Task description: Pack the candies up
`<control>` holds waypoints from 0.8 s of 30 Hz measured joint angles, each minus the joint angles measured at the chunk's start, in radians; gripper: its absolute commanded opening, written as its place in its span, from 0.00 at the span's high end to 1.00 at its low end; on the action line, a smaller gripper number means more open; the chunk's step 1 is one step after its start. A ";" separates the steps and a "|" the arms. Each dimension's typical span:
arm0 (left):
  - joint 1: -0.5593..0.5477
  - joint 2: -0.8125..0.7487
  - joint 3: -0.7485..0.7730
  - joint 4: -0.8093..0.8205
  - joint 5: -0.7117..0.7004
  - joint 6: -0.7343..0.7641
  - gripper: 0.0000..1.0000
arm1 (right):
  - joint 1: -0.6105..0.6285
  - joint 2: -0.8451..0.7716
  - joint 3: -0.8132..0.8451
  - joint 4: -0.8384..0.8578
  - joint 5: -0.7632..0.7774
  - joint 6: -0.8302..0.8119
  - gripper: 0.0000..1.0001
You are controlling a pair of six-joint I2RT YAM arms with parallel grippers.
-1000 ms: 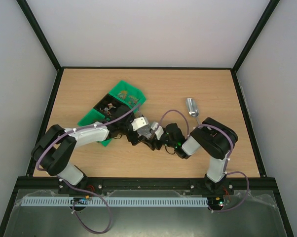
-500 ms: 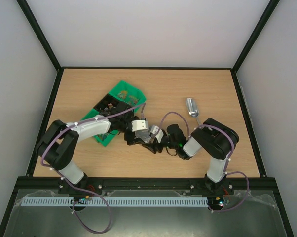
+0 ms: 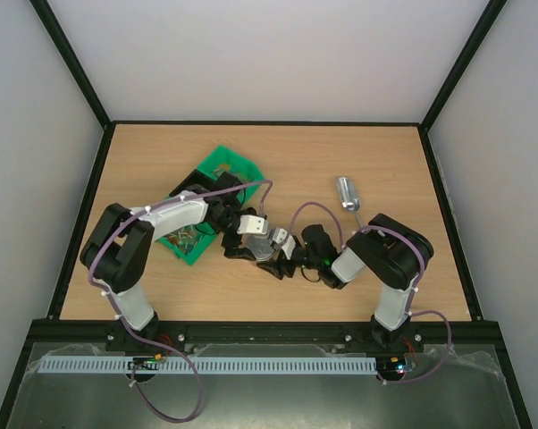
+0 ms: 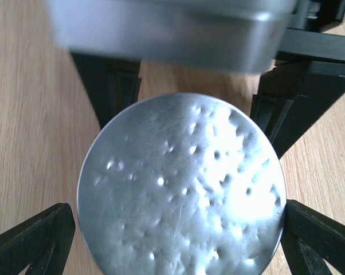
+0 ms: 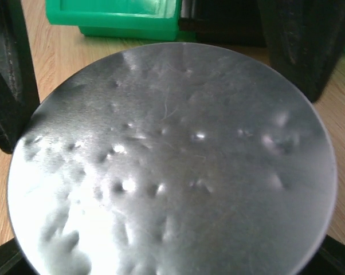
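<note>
A round, dimpled silver lid fills the left wrist view and the right wrist view. My left gripper is shut on its edges, with one finger at each side. My right gripper grips the same disc from the opposite side, and its fingers show beyond the lid. In the top view the two grippers meet at mid-table, left and right. Candies lie in the green tray. A metal scoop lies on the table to the right.
The green tray has several compartments, and more candies lie at its near end under the left arm. Its wall shows in the right wrist view. A blurred grey block hangs above the lid in the left wrist view.
The left arm's elbow and forearm have swung up and to the right over the green tray. The grippers have stayed together at mid-table. The right arm has hardly moved.
</note>
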 measured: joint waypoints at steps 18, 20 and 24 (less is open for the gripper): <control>-0.055 -0.208 -0.263 0.451 -0.224 -0.724 0.00 | 0.013 0.021 0.038 0.000 0.097 0.072 0.56; -0.058 -0.202 -0.263 0.473 -0.238 -0.749 0.00 | 0.014 0.023 0.040 0.000 0.108 0.074 0.56; -0.073 -0.195 -0.263 0.495 -0.250 -0.771 0.00 | 0.015 0.026 0.048 0.000 0.132 0.084 0.56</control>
